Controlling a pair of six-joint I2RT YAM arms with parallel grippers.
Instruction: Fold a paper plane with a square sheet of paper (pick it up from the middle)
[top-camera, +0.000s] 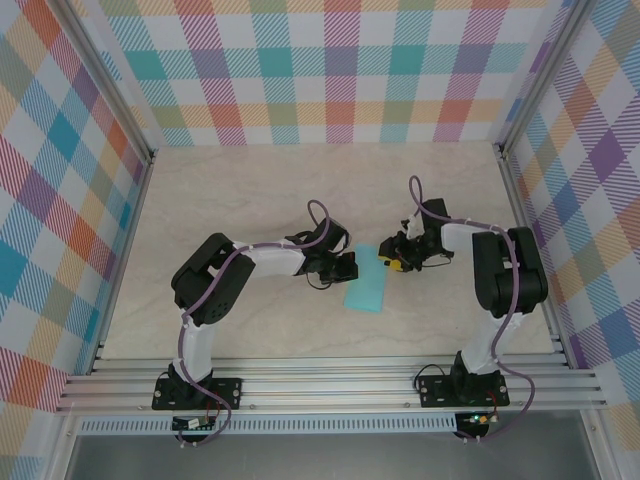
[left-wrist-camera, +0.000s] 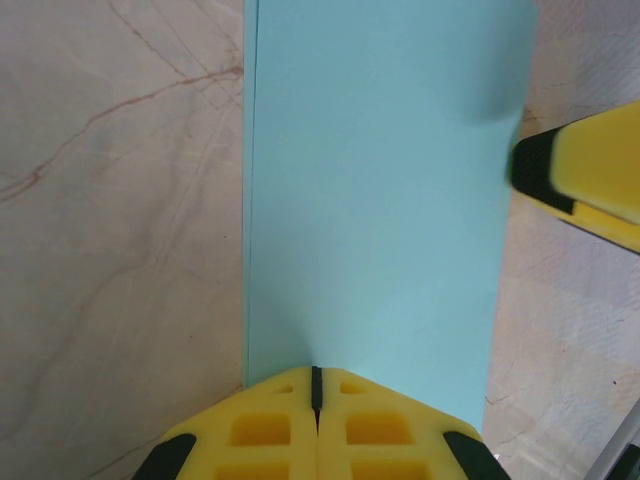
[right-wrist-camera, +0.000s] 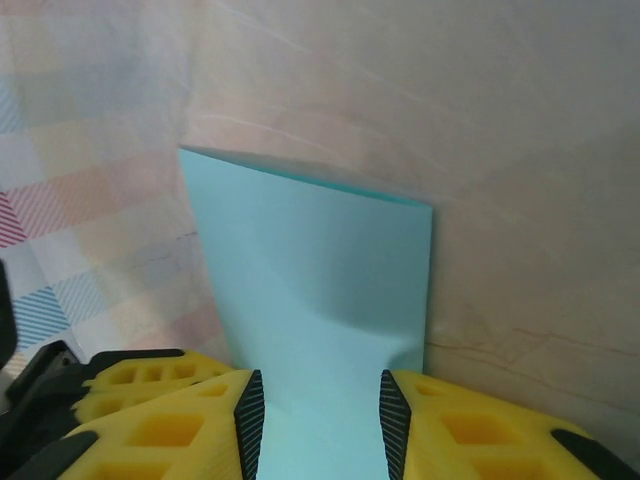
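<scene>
I see the thin light-blue sheet of paper (top-camera: 366, 286) (left-wrist-camera: 380, 200) (right-wrist-camera: 310, 260), a long rectangle, lying on the pale marbled tabletop (top-camera: 250, 190) at frame centre. My left gripper (top-camera: 347, 266) (left-wrist-camera: 316, 395) is fully closed, its tips touching the paper's edge. My right gripper (top-camera: 384, 259) (right-wrist-camera: 320, 410) stands narrowly parted, straddling the upper end.

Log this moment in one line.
paper: rectangular, between pincers | left pincer: shut, at paper edge | right pincer: open, straddling paper edge

You see the light-blue sheet of paper (top-camera: 366, 285) lying midway between the side edges of the table (top-camera: 250, 190), the left gripper (top-camera: 347, 266) at its left edge, the right gripper (top-camera: 386, 259) at its far corner.
</scene>
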